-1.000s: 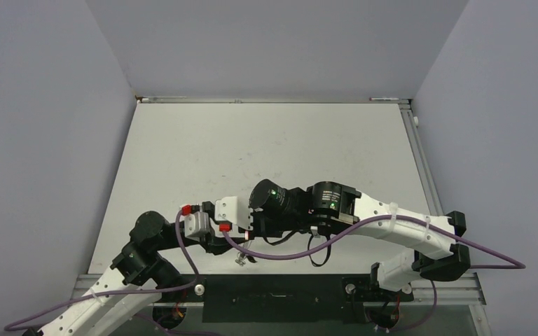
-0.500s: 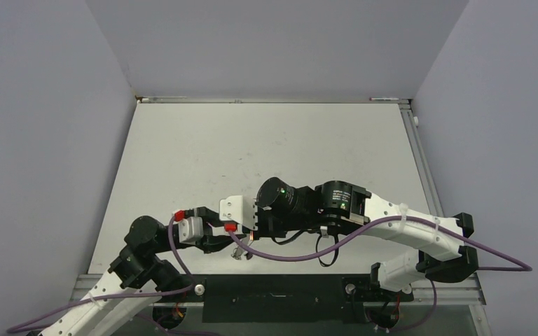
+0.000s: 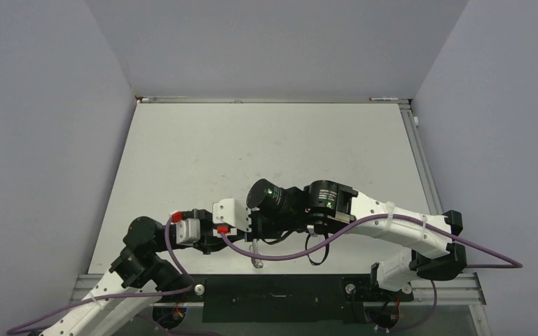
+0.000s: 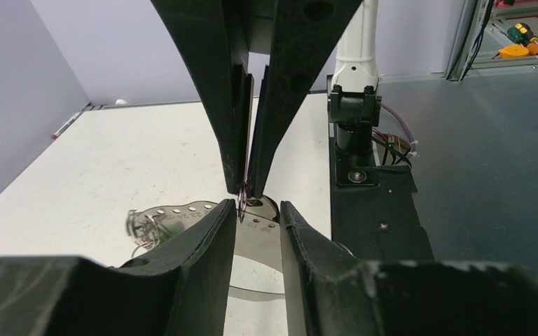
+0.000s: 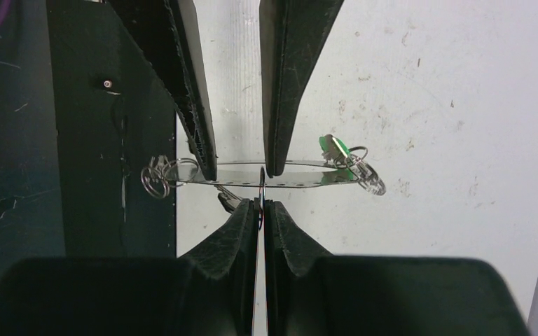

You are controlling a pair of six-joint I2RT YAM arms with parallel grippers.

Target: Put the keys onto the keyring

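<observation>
The right gripper [image 5: 261, 210] is seen pressed together at its tips, pinched on a thin wire ring viewed edge-on, taken to be the keyring [image 5: 261, 183]. Just past those tips the ring meets a flat silvery perforated plate [image 5: 308, 175]. Just beside the fingertips, under the plate, a small dark-silvery piece is seen and judged to be a key [image 5: 226, 199], though whether it is already threaded cannot be told. Beyond the plate the left gripper [image 5: 242, 171] is held with its fingers apart, their tips at the plate's edge; contact cannot be confirmed. A bunch of wire loops [image 5: 153, 178] is carried at one end of the plate and a green tag [image 5: 333, 148] at the other. Farthest off lie the white table [image 5: 427, 105] and the black base panel [image 5: 112, 105]. The ring could be twisted or pulled out of so narrow a pinch if the left fingers were closed off-centre. The freed plate would then swing or fall, and could land on the base panel.
</observation>
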